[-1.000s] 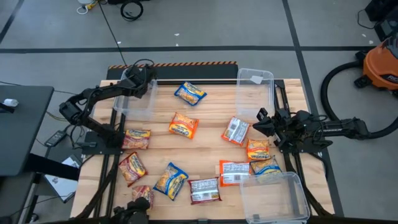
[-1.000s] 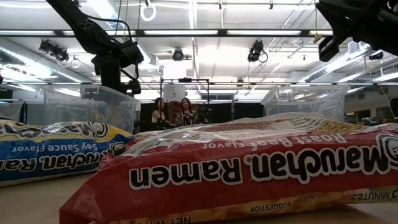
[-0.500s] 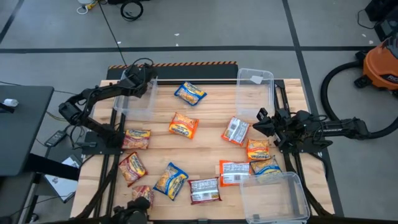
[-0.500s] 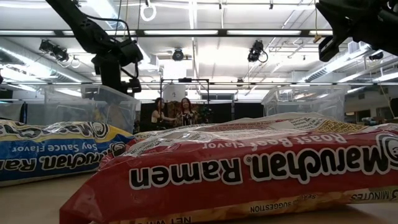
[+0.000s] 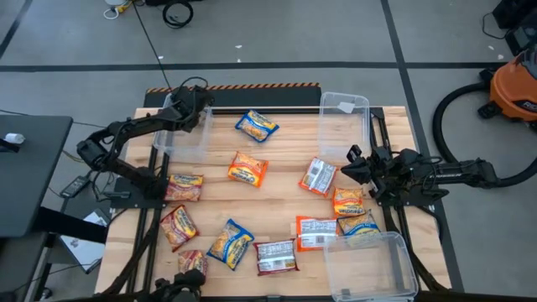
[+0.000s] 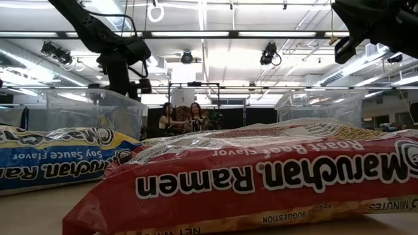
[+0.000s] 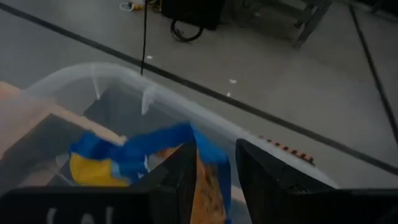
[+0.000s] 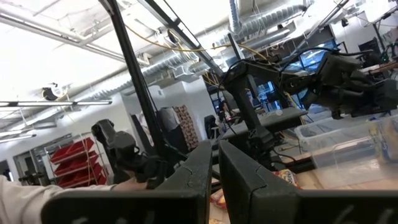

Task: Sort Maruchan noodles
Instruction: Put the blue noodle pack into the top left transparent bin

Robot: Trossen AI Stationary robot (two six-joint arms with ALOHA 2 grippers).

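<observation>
The room is big, with a gray floor (image 5: 277, 33) marked by dark lines. Long lights (image 6: 196, 34) shine on the ceiling. Far back in the low view, two people (image 6: 186, 117) are near some stands. An orange vacuum (image 5: 513, 88) with a black hose sits on the floor past the right side of the table.

The wooden table (image 5: 281, 193) is made of light boards. Three clear plastic bins sit on it. One bin (image 5: 183, 126) is at the far left corner. One bin (image 5: 342, 126) is at the far right. One bin (image 5: 369, 264) is at the near right corner.

The Maruchan noodles (image 5: 248, 169) lie spread flat all over the table. There are blue and yellow packets, orange ones and red ones. Some lie with the white back up. In the low view a red packet (image 6: 261, 183) fills the front, and a blue one (image 6: 59, 160) is beside it.

The left gripper (image 5: 200, 105) is above the far left bin. Its fingers (image 7: 180, 177) pinch a blue and yellow packet (image 7: 134, 152) over the bin's clear wall.

The right gripper (image 5: 346, 166) waits by the right edge, just beside a white-backed packet (image 5: 318, 176). Its fingers (image 8: 202, 180) are nearly together, with nothing between them.
</observation>
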